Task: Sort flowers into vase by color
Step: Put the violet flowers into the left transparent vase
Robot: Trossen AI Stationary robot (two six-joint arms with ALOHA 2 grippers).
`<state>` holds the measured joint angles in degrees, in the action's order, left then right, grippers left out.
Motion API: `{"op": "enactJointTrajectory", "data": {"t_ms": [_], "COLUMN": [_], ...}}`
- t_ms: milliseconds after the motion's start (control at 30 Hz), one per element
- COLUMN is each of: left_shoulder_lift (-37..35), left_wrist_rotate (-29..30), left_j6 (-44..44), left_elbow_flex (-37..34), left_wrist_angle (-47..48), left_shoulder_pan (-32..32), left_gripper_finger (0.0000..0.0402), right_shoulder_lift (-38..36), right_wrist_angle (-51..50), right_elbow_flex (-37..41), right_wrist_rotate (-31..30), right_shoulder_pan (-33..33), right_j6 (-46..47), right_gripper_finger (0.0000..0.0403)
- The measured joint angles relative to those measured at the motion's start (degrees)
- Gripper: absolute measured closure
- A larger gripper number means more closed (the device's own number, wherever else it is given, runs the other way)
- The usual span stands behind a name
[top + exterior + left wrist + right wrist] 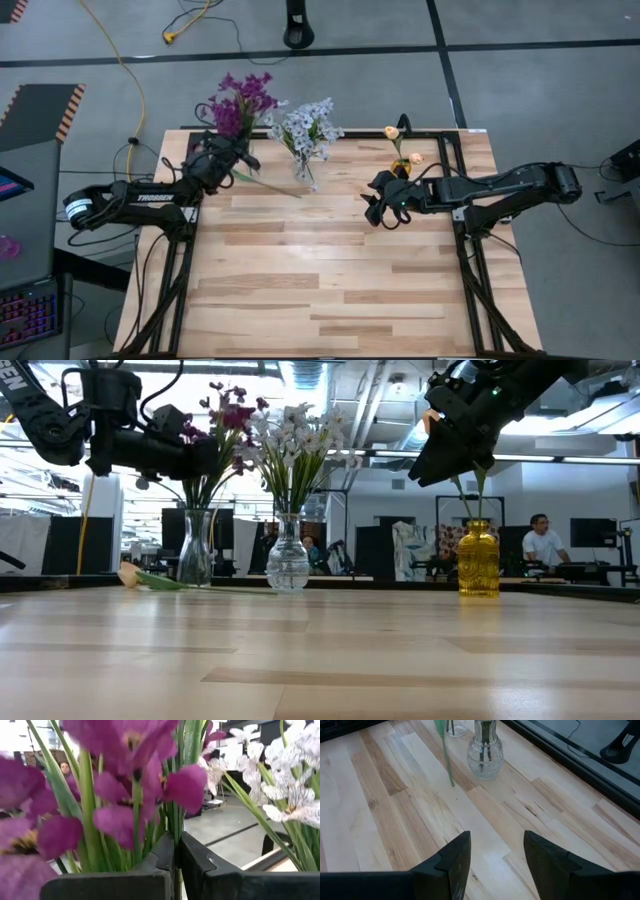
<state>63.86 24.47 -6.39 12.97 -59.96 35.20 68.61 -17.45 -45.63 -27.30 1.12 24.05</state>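
Observation:
Deep purple sprigs stand in a tall clear vase at the table's far left. Pale blue-white sprigs fill a round clear vase beside it. Peach-cream buds stand in a yellow vase on the far right. One peach sprig lies flat on the wood, its bud near the tall vase. My left gripper is in the purple bunch above the tall vase, shut on a stem. My right gripper hovers open over the table in front of the yellow vase. My left gripper pinches one thin green stem of the purple bunch between its two fingers. It comes in about level from the table's left, with the fingers across the upright stem. The bunch's stems run down into the tall vase's neck.
The near half of the wooden table is bare boards. A black frame rail runs along the far edge behind the vases. In the room beyond the table, a person sits at a desk.

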Motion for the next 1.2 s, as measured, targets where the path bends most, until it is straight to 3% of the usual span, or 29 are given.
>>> {"op": "enactJointTrajectory", "data": {"t_ms": [867,1200], "left_shoulder_lift": [-0.1,-0.1], "left_wrist_rotate": [-0.1,-0.1], "left_j6": [1.7,0.9], "left_elbow_flex": [0.0,0.0], "left_wrist_angle": [1.9,1.9], "left_shoulder_pan": [0.0,-0.2], "left_gripper_finger": [0.0386,0.0285], "right_shoulder_lift": [0.0,0.0], "right_wrist_angle": [0.0,0.0], "right_elbow_flex": [0.0,0.0], "right_wrist_rotate": [0.0,0.0], "right_shoulder_pan": [0.0,0.0], "right_j6": [0.0,0.0], "right_gripper_finger": [0.0194,0.0194]}}
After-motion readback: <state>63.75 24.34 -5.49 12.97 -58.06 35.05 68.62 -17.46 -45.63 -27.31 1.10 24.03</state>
